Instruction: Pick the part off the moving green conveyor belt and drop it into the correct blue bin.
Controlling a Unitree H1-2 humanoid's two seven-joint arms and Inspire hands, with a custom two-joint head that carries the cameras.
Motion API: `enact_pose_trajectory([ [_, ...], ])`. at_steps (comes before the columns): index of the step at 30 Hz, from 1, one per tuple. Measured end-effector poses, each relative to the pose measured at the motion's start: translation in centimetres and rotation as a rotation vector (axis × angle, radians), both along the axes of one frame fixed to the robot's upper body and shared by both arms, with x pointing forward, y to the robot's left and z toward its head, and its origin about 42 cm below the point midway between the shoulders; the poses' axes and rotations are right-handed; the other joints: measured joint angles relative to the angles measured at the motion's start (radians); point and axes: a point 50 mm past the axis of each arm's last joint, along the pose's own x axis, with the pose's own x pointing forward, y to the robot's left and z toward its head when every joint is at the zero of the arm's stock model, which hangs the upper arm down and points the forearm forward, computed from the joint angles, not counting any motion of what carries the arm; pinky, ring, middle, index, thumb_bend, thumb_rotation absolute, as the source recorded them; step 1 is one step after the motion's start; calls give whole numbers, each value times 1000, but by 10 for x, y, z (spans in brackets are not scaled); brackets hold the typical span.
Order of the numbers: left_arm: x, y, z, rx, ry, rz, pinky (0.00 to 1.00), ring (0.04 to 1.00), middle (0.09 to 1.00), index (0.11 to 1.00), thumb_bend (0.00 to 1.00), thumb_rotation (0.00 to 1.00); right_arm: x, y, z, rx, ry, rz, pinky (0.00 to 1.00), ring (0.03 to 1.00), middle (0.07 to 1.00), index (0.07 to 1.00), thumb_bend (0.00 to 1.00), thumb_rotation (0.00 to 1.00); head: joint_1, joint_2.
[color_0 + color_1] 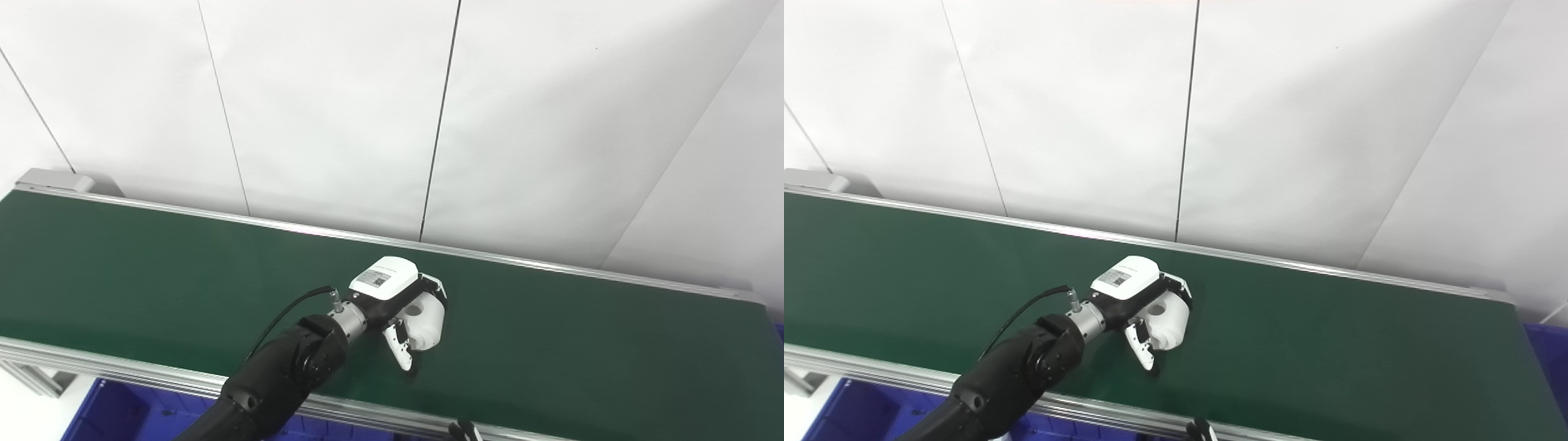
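A white plastic part (424, 321) with a round hole in it sits in my left hand (401, 306), just above the green conveyor belt (153, 275) near its middle. The hand's fingers curl over the top of the part and the thumb (401, 354) reaches down beside it, so the hand is shut on it. My black left forearm (288, 367) crosses the belt's near rail. A small dark tip (463, 430) at the bottom edge may belong to my right hand; its state is hidden.
A blue bin (122, 410) lies below the belt's near rail at bottom left. Another blue bin's edge (1546, 349) shows past the belt's right end. A white panelled wall (392, 110) stands behind the belt.
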Motion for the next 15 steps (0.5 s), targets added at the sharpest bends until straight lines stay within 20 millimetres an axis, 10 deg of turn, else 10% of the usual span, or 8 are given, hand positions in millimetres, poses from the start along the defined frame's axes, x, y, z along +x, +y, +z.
enact_pose_trajectory([
  [15, -13, 23, 94, -38, -209, -81, 247, 335, 454, 512, 520, 0, 4, 0, 6, 12, 10, 1, 976, 923, 949, 989, 869, 967, 43, 74],
])
